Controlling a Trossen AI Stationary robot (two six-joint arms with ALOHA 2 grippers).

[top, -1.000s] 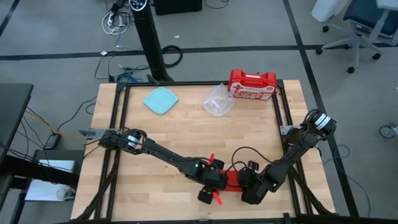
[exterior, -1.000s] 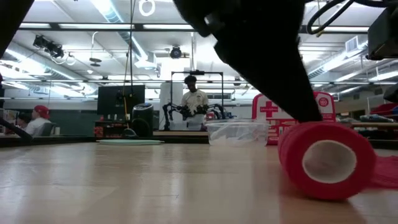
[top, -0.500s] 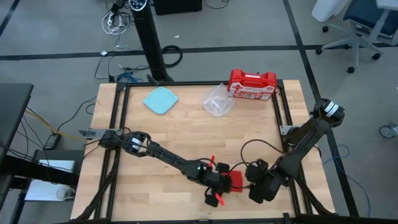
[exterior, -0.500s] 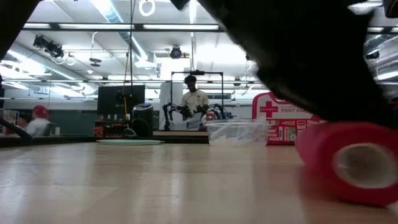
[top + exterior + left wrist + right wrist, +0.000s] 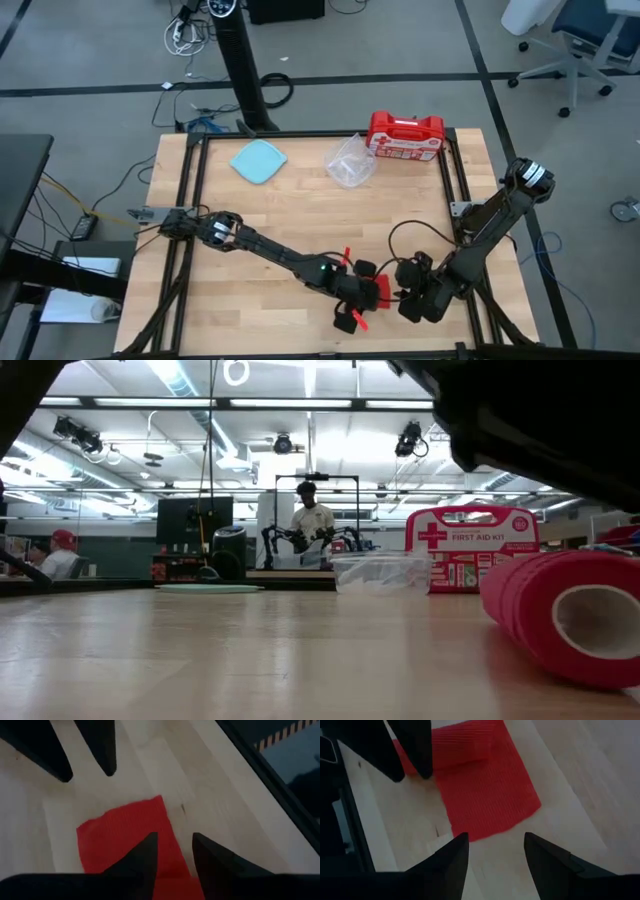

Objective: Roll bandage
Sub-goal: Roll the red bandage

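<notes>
The bandage [image 5: 383, 290] lies near the table's near edge, right of centre, directly between both grippers. Its roll axis apparently runs near-to-far, the short unrolled tail [image 5: 487, 795] extending toward the right gripper [image 5: 412, 297], whose fingers are spread, empty. The left gripper [image 5: 358, 296] straddles the roll, fingers parted, and is nearer.

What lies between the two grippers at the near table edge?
The red bandage, roll and a short loose tail, lies between the left gripper and right gripper in the high view.
</notes>
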